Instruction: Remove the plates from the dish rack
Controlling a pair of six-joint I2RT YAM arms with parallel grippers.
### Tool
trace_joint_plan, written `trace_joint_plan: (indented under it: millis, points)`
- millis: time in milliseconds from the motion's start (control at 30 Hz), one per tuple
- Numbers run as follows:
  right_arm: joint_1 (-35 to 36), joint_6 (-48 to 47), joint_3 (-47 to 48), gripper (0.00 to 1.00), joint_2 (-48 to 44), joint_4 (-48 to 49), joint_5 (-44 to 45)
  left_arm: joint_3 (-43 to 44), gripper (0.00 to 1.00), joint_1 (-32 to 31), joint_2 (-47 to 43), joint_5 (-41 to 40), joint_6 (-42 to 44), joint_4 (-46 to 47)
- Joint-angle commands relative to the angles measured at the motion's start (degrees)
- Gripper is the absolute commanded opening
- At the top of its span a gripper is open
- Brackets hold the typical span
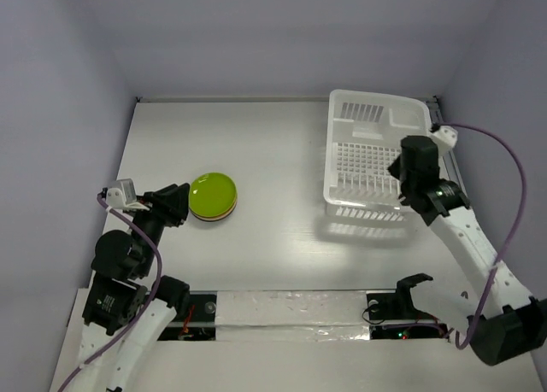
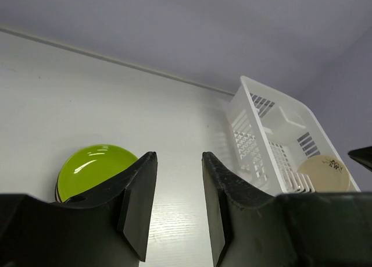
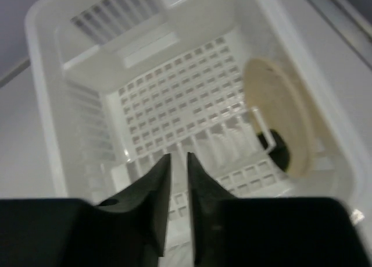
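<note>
Right gripper over the dish rack, one plate left inside

The right gripper (image 3: 175, 180) hangs above the dish rack (image 1: 338, 157), fingers nearly pressed together and holding nothing; a beige plate (image 3: 279, 118) stands on edge at the rack's right wall. The left gripper (image 2: 179, 203) is spread, empty, beside the stacked plates (image 1: 213, 196) on the table (image 1: 273, 144). Descending with fingers this narrow, it could knock the plate flat.

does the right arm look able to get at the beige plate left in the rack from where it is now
Probably yes. The right gripper hangs over the dish rack, and the beige plate stands on edge by the rack's wall with nothing over it, though its nearly shut fingers must open first.
</note>
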Motion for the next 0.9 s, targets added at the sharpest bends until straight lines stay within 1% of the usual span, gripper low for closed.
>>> trace_joint_plan:
  millis: [0, 33, 67, 100, 133, 167, 200, 267, 300, 333, 400, 633, 733, 800, 867]
  points:
    - [-8.5, -6.4, -0.9, 0.29, -3.9, -4.4, 0.2, -0.2, 0.34, -1.0, -0.8, -0.3, -0.2, 2.2]
    - [-10.3, -9.0, 0.2, 0.36, -3.6, -6.5, 0.2, -0.2, 0.34, -1.0, -0.9, -0.3, -0.2, 2.2]
    - [-11.9, -10.3, 0.9, 0.41, -2.9, -7.8, 0.4, -0.2, 0.34, -1.0, -0.9, -0.1, -0.2, 2.3]
    - [-13.1, -11.5, 1.6, 0.50, -1.9, -9.3, 0.9, -0.2, 0.34, -1.0, -0.9, 0.1, -0.1, 2.4]
    - [-13.7, -13.7, 2.7, 0.56, 0.6, -12.9, 2.6, -0.3, 0.35, -1.0, -1.0, 0.2, 0.1, 2.5]
    - [-13.8, -13.2, 5.8, 0.56, 2.3, -16.0, 4.5, -0.2, 0.35, -1.0, -0.9, 0.3, 0.3, 2.8]
    - [-13.8, -12.3, 7.3, 0.55, 3.5, -18.9, 6.0, -0.1, 0.35, -1.0, -0.6, 0.2, 0.4, 2.8]
    - [-13.8, -12.3, 9.6, 0.55, 5.5, -21.3, 5.0, -0.2, 0.35, -1.0, -0.3, 0.6, 0.5, 2.8]
    - [-14.5, -12.0, 10.3, 0.51, 6.6, -22.3, 5.7, -0.3, 0.35, -1.0, 0.0, 0.9, 0.5, 2.9]
    - [-15.2, -12.2, 11.0, 0.49, 7.9, -23.6, 6.6, -0.2, 0.35, -1.0, 0.1, 0.9, 0.5, 2.7]
    - [-15.8, -13.2, 12.8, 0.47, 12.2, -24.9, 5.5, -0.2, 0.35, -1.0, 0.0, 1.0, 0.5, 2.5]
    - [-17.0, -15.9, 14.7, 0.43, 20.6, -24.7, 5.3, -0.3, 0.35, -1.0, -0.6, 1.2, 0.5, 2.5]
    - [-17.0, -16.2, 15.8, 0.40, 22.4, -24.4, 5.5, -0.3, 0.35, -1.0, -0.9, 1.3, 0.5, 2.6]
    - [-17.0, -17.0, 16.7, 0.36, 24.3, -24.7, 7.9, -0.3, 0.35, -1.0, -1.1, 1.4, 0.6, 2.7]
    - [-17.0, -16.5, 17.9, 0.30, 26.0, -26.3, 9.3, -0.3, 0.35, -1.0, -1.2, 1.4, 0.5, 2.7]
